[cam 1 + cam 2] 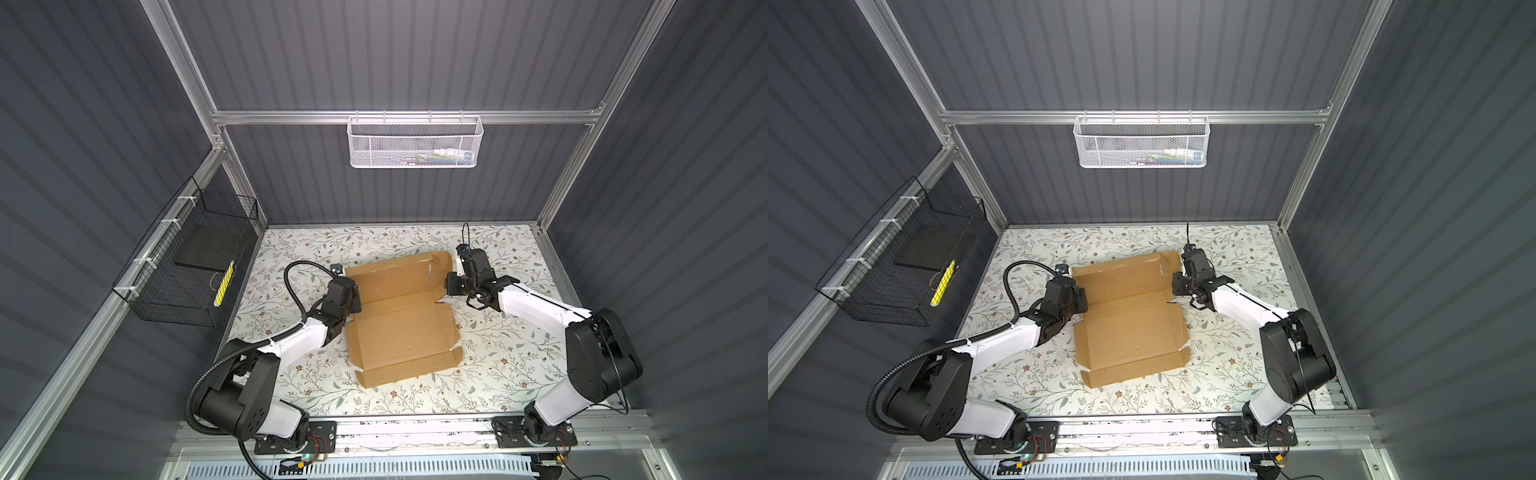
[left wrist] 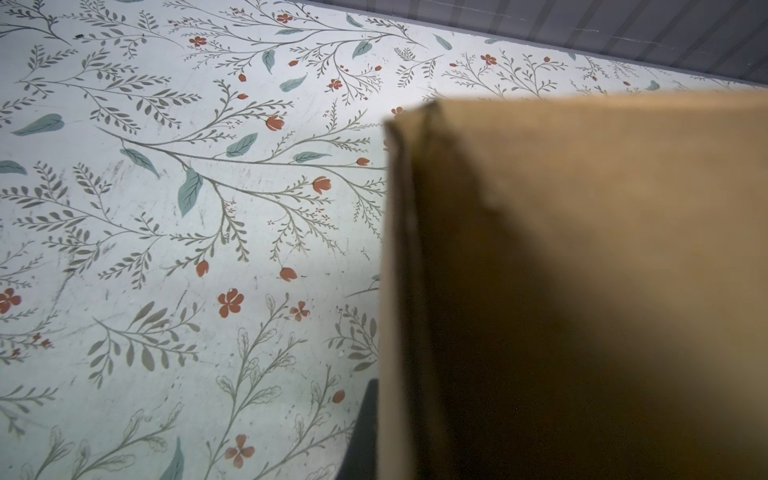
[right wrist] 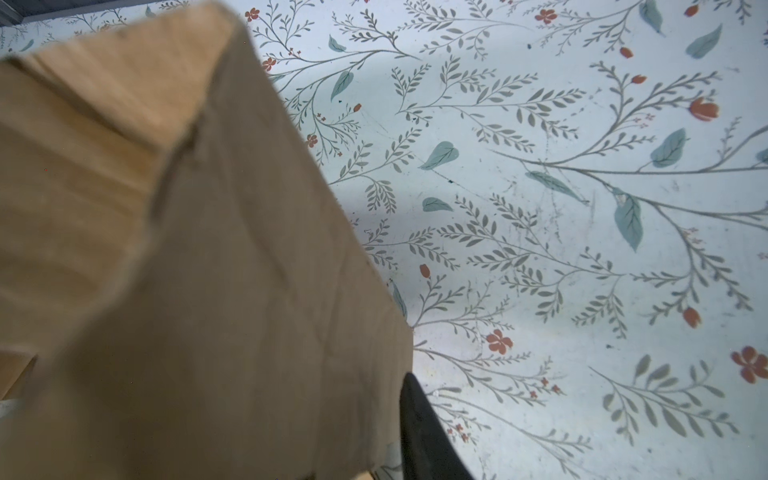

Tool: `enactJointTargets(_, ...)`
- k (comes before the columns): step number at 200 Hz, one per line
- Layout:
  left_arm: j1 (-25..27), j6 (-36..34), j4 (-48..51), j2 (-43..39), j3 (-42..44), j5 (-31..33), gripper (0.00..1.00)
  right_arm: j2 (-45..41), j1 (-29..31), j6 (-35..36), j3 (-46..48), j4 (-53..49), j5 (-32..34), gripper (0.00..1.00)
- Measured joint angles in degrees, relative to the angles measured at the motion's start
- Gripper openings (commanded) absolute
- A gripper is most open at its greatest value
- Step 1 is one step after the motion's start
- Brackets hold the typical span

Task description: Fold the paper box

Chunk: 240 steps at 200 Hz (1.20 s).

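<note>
**Two grippers flank the far half of the sheet**

The paper box (image 1: 399, 328) lies opened out in the middle of the table (image 1: 498, 353), with its long axis running near to far. Its low near flaps are free, with open room around them. At the middle crease the left gripper (image 1: 352, 298) sits on the left edge, closed, seemingly pinching the raised side flap beside its finger (image 2: 361, 428). Farther back, the right gripper (image 1: 453, 283) meets the right edge. Its finger (image 3: 424, 436) lies against that flap, but I cannot tell whether it clamps. The far panel lies between the two grippers and probably swings nearward next. There is open room behind it.
</note>
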<state>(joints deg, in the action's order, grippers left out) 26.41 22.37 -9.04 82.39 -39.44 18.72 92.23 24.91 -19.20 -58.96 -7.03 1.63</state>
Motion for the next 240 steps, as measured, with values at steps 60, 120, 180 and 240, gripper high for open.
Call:
enactJointTargets(60, 0.00, -0.02, 0.00, 0.02, 0.00, 0.02, 0.00, -0.02, 0.17, 0.13, -0.26, 0.09, 0.04, 0.14)
enactJointTargets(120, 0.00, 0.00, -0.02, 0.00, 0.00, 0.02, 0.00, -1.20, 0.70, 0.11, -0.26, -0.42, -0.55, 0.10)
enactJointTargets(180, 0.00, 0.02, -0.02, 0.00, 0.00, 0.04, 0.00, -3.08, 2.40, 0.13, -0.26, -2.05, -1.31, 0.08)
enactJointTargets(240, 0.00, 0.37, -0.13, 0.00, 0.00, 0.04, 0.00, -4.85, 5.62, 0.11, 0.90, -3.17, -0.50, 0.08)
